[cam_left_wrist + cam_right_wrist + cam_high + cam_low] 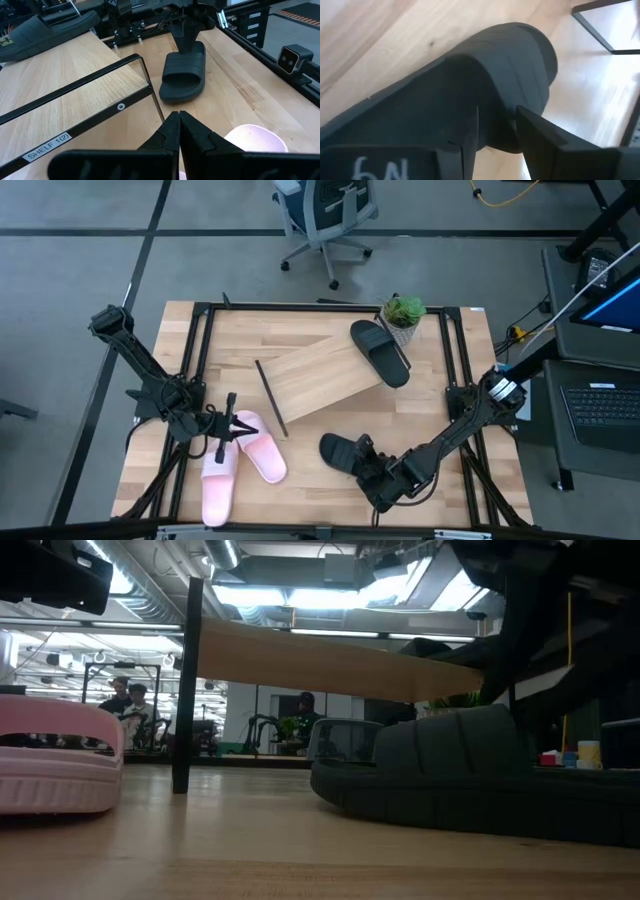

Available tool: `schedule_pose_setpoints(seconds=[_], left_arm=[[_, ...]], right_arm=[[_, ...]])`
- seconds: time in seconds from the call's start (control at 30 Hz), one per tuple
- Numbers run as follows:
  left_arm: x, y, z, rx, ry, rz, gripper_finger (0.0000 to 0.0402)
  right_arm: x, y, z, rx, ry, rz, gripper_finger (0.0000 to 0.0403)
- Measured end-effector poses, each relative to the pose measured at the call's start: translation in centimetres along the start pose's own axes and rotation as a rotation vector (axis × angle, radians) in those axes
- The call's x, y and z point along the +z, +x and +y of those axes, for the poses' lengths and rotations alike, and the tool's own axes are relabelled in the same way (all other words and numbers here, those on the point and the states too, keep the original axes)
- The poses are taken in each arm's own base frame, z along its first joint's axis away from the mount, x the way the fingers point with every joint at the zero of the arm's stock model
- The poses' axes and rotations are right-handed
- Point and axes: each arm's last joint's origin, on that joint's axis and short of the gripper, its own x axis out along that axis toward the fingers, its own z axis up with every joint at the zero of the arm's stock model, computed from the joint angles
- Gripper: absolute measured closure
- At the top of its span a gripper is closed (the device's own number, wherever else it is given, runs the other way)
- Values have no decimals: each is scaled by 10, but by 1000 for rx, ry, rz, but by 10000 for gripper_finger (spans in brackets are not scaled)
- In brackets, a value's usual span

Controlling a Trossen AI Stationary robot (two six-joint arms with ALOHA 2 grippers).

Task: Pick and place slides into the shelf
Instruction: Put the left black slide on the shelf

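Observation:
One black slide lies flat on the table near its near edge, with my right gripper part open by its strap. The other black slide lies on the right end of the slanted shelf. Two pink slides lie sole-down at the near left. My left gripper is shut and hovers by the far end of the nearer pink slide, touching nothing that I can see. My right gripper is by the black slide's strap, not yet holding it. The slide's rim sits between the two fingers. The fingers come slanting down from the table's near-right side, along the slide. The slide's sole rests on the table.
A potted plant stands at the far right corner beside the shelf. The shelf's black end rod lies just left of the board, near the pink slides. Black frame rails run along the table's edges. An office chair stands beyond the far edge.

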Motion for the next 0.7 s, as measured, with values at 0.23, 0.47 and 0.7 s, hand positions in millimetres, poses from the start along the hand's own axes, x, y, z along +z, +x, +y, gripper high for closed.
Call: schedule_pose_setpoints(seconds=[0.23, 0.47, 0.7], left_arm=[[0, 0, 0, 0, 1, 1, 401], [0, 0, 0, 0, 2, 1, 401], [0, 0, 0, 0, 4, 1, 401]], right_arm=[[3, 0, -2, -39, 19, -23, 274], [4, 0, -2, -41, 26, -34, 293], [6, 4, -8, -49, 57, -47, 299]])
